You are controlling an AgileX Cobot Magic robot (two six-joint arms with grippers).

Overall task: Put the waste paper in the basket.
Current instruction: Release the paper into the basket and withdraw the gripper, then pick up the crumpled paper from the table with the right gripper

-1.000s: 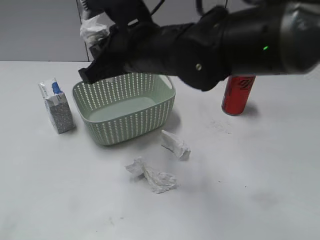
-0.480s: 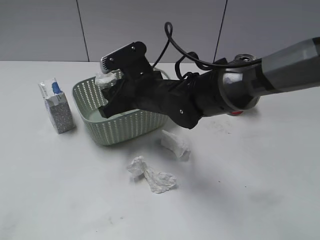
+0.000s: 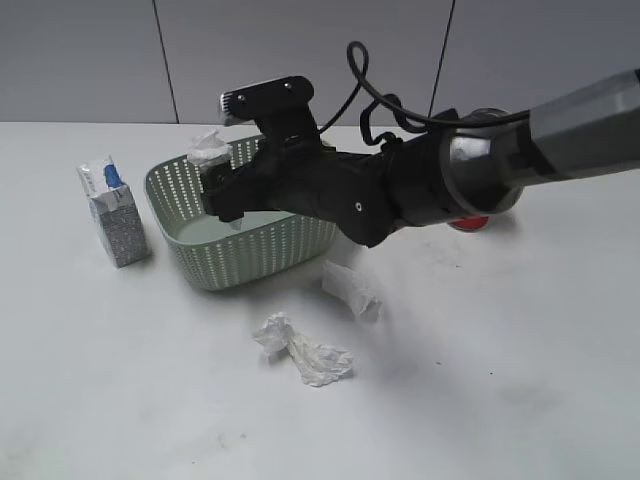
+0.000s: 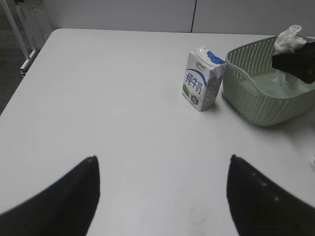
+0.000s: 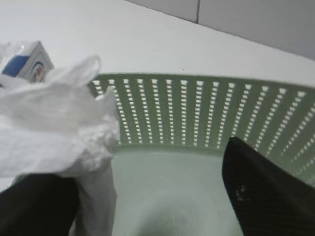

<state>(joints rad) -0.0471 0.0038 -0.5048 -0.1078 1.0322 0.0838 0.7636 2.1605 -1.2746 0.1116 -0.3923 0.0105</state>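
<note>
Over basket (image 3: 250,235) rim, paper at open gripper

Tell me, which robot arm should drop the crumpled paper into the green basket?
The right arm. Its jaws are already letting go of a crumpled white paper wad above the pale green perforated plastic basket. The left jaws hang open, empty, far off.

Pale green perforated basket (image 3: 262,240) sat upright on the desk, open top. One crumpled white paper wad (image 3: 211,150) was up over the basket's left-rear rim, above the interior. Two more lay on the desk in front: folded piece (image 3: 351,289) just beside the basket's right-front corner, twisted wad (image 3: 303,350) farther forward.
</note>
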